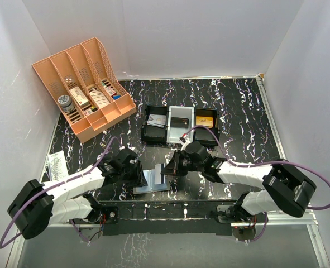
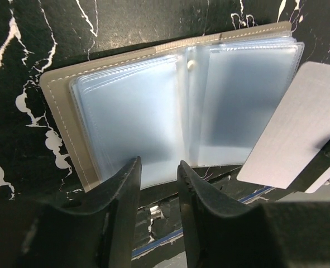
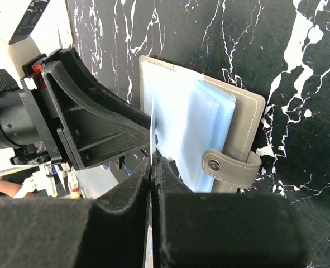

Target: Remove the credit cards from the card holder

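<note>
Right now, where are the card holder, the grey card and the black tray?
card holder (image 2: 148, 123): left wrist view, left sleeve.
grey card (image 2: 299, 134): left wrist view, flat face.
black tray (image 1: 152, 138): top view, near rim.

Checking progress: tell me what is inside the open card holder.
The card holder lies open, showing clear plastic sleeves; the top ones look empty. Lower sleeves are covered, so what they hold cannot be seen.

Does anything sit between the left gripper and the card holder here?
Nothing visible does. The left gripper has its jaws open right at the edge of the open card holder, with no object between them. The silvery credit card pinched in the right gripper is off to one side.
</note>
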